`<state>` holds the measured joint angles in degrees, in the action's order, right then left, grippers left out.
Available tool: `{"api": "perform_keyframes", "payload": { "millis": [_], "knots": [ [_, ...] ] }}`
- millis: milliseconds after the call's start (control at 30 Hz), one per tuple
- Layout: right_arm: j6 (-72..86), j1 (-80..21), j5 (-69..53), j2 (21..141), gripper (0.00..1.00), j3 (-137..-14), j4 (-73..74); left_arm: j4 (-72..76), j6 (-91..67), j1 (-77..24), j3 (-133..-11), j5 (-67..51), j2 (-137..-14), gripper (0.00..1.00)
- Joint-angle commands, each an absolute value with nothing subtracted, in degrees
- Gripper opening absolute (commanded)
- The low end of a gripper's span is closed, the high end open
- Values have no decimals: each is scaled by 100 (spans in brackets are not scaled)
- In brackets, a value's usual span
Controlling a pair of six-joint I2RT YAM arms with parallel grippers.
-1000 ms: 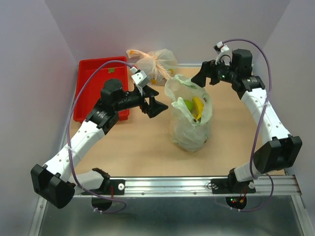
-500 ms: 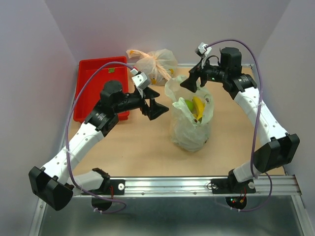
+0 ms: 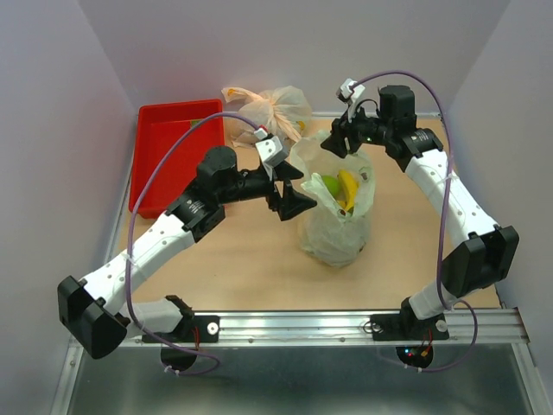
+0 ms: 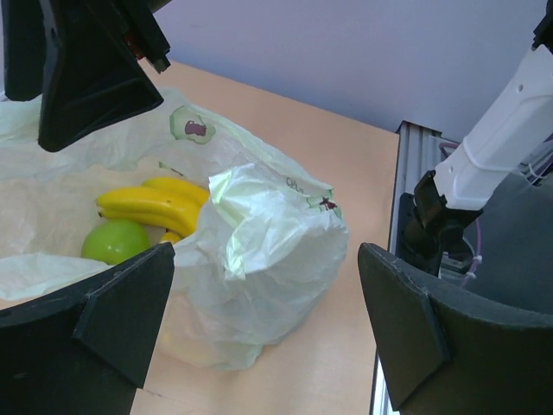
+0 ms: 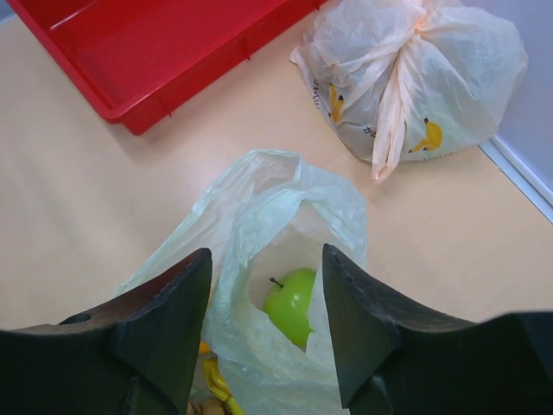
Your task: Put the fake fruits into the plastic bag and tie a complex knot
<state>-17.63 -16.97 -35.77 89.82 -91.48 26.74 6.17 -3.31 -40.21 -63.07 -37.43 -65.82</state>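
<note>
The pale-green plastic bag point(image 3: 335, 212) stands open in the middle of the table. Inside show a green apple point(image 3: 329, 185) and yellow bananas point(image 3: 347, 188). No knot shows on it. My left gripper point(image 3: 298, 193) is open and empty, right at the bag's left side. In the left wrist view the bag point(image 4: 259, 259) lies between the jaws with the bananas point(image 4: 155, 203) and apple point(image 4: 115, 240). My right gripper point(image 3: 333, 143) is half open and closing above the bag's far rim. In the right wrist view a handle loop point(image 5: 268, 225) and the green apple point(image 5: 289, 303) lie between its jaws.
A red tray point(image 3: 173, 151) sits at the far left. An orange-peach knotted bag point(image 3: 270, 108) lies by the back wall, also in the right wrist view point(image 5: 415, 78). The metal rail point(image 3: 346, 327) runs along the near edge.
My left gripper has moved right, up against the bag's left side. My right gripper has swung left and down over the bag's far rim.
</note>
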Motion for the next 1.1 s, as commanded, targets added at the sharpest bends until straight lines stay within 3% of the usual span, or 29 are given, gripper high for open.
{"api": "perform_keyframes", "payload": {
  "millis": [0,200,267,300,333,400,833,1067],
  "knots": [
    [-1898,-1723,-3437,8895,56,-9413,2654,1300,-641,-4113,-6671,-3542,-6881,99],
    [-1837,-1723,-3410,8886,29,-9457,2663,1590,-1037,-4166,-6838,-3585,-7268,98],
    [-1688,-1723,-3305,8886,14,-9492,2654,1608,-1151,-4157,-6899,-3665,-7330,69],
    [-1635,-1723,-3148,8886,10,-9510,2654,1513,-1160,-4140,-6926,-3648,-7330,47],
    [-1496,-1714,-3033,8877,0,-9553,2646,1477,-1195,-4035,-6952,-3613,-7313,35],
    [-1197,-1705,-2629,8868,0,-9632,2628,1520,-1300,-3824,-6961,-3604,-7190,2],
    [1167,-1142,-1645,7964,0,-9607,2048,1380,-958,-2330,-7427,-4333,-6409,0],
    [1248,-1142,-766,6971,1,-9080,2021,932,-1081,-1961,-7401,-3640,-5968,0]
  ]
}}
